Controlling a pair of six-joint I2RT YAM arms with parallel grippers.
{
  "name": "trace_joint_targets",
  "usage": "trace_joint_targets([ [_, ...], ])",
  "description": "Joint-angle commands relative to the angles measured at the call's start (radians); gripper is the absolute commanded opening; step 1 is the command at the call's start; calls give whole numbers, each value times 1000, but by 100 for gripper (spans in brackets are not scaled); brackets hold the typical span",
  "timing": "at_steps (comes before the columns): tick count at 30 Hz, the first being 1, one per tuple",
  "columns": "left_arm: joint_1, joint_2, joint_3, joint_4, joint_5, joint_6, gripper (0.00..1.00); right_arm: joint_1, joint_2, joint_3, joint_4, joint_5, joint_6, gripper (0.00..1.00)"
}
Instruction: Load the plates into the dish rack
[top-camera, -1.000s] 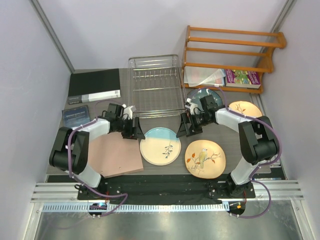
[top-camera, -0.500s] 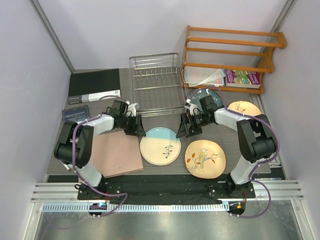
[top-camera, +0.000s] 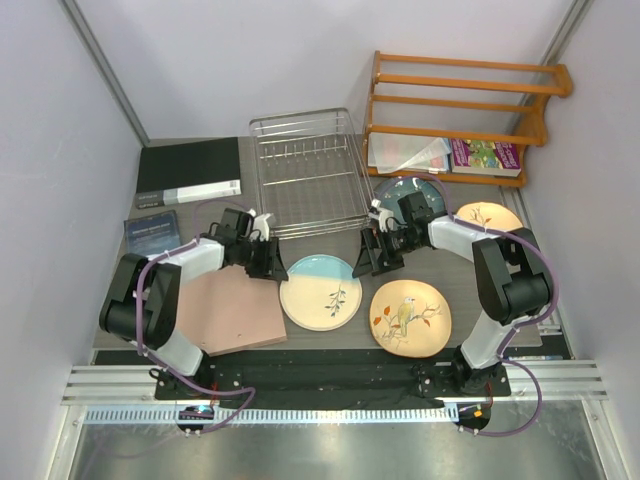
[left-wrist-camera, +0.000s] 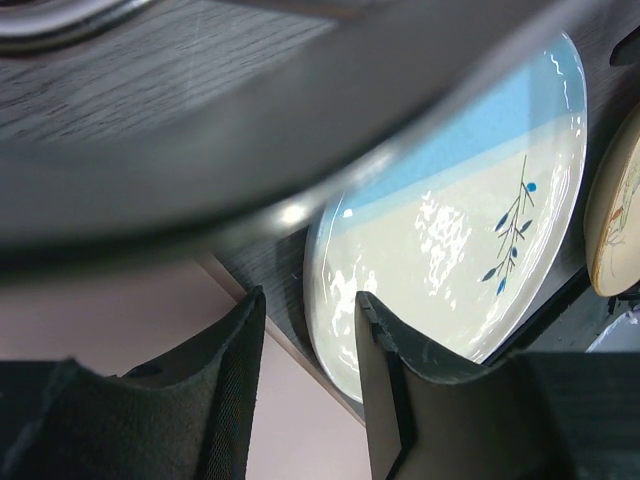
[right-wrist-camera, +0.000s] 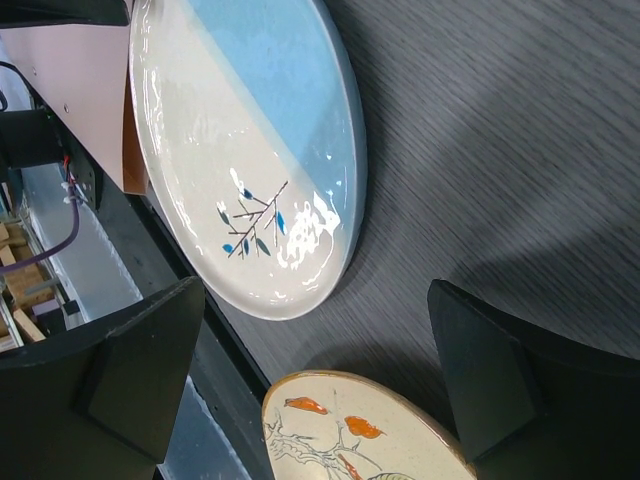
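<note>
While the left gripper and right gripper gape empty beside the blue plate, flat just near of the rack, you risk shoving it into the bird plate if the left merely nudges its rim.

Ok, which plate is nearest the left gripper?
The light-blue sprig plate, its rim beside the left gripper; bird plate, teal plate and branch plate sit farther right.

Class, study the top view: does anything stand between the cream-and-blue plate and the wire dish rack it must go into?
Nothing visible does. Only bare table separates the cream-and-blue plate from the dish rack. The left gripper and right gripper flank that strip, off to its sides.
</note>
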Motion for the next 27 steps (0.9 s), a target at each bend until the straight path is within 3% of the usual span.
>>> trace_joint_targets([
  [1,-10,22,-37,-96,-1,-42,42,18,9,22,-5,-9,-5,100],
  [3,-11,-1,-45,-83,-8,-51,44,20,7,23,-5,-7,-5,100],
  [7,-10,-73,-22,-76,-33,-39,65,21,14,25,-3,-6,-7,100],
  [10,-10,-111,46,-121,-53,18,69,23,9,31,-3,-1,-7,100],
  [17,-10,-64,197,-192,-142,163,70,21,17,52,-3,7,-10,100],
  [22,-11,-15,243,-169,-215,150,64,21,12,69,-5,22,-14,100],
  [27,-8,-3,282,-129,-338,145,64,20,1,62,-6,31,-20,100],
])
